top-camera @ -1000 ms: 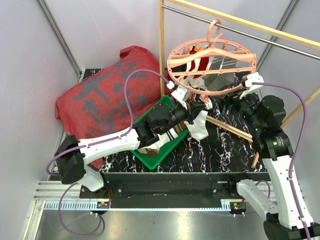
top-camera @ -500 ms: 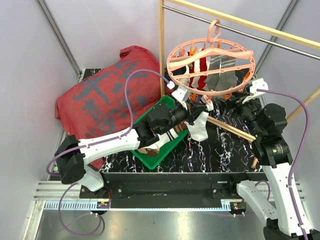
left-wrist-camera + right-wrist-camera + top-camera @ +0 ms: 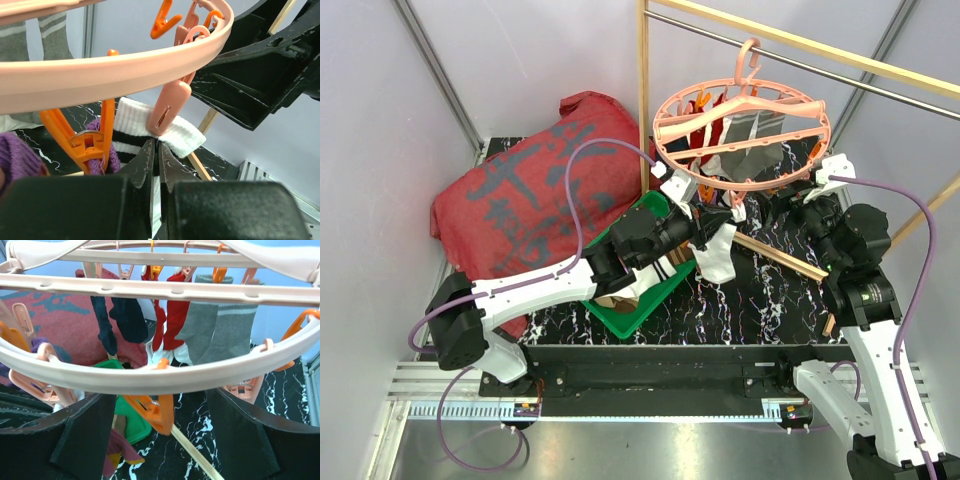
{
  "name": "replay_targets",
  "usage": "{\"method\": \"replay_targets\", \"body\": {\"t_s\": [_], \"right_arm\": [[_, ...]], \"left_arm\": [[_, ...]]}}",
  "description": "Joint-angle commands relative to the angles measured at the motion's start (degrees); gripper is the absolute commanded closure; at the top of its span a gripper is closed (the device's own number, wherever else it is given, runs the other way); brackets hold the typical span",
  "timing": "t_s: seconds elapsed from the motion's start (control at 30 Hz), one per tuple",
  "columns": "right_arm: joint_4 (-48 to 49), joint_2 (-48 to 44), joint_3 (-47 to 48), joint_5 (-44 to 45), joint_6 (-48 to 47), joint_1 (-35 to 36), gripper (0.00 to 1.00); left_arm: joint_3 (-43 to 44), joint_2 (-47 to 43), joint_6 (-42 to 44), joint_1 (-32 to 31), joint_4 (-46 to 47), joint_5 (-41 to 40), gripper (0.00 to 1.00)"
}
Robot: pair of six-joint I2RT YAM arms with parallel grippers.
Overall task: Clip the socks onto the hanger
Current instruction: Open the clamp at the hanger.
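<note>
The salmon-pink ring hanger [image 3: 660, 128] hangs by its hook from the metal rail. Red [image 3: 175, 315], grey [image 3: 215, 330] and dark navy [image 3: 125, 315] socks hang from its clips. My left gripper [image 3: 705, 228] is under the ring's near rim, shut on a white sock with black stripes [image 3: 718, 255]. In the left wrist view the gripper [image 3: 155, 146] holds the sock's cuff [image 3: 135, 125] up against a pink clip [image 3: 167, 107]. A purple sock [image 3: 15, 155] hangs beside an orange clip [image 3: 95, 140]. My right gripper [image 3: 800, 195] is open, and the ring's rim [image 3: 165, 377] and an orange clip [image 3: 157, 412] sit between its fingers.
A green tray [image 3: 640, 300] with more socks sits under my left arm. A big red cloth [image 3: 530, 190] lies at the back left. The wooden post [image 3: 643, 90] of the rail frame stands left of the hanger, and a wooden bar [image 3: 780, 255] lies on the black marbled table.
The ring has shifted slightly. My right gripper has drawn back slightly. My left gripper has barely moved and still holds the striped sock.
</note>
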Motion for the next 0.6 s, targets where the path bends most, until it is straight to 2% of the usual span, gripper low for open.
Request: {"method": "replay_targets", "body": {"t_s": [0.0,0.57], "right_arm": [[4.64,0.61,0.94,-0.09,-2.45,0.11,0.20],[9.57,2.28,-0.03,0.96,-2.27,0.11,0.29]], "left_arm": [[0.17,-2.29,-0.46,0.17,3.16,0.91,0.96],[0.61,-1.67,-0.98,0.17,3.16,1.53,0.96]]}}
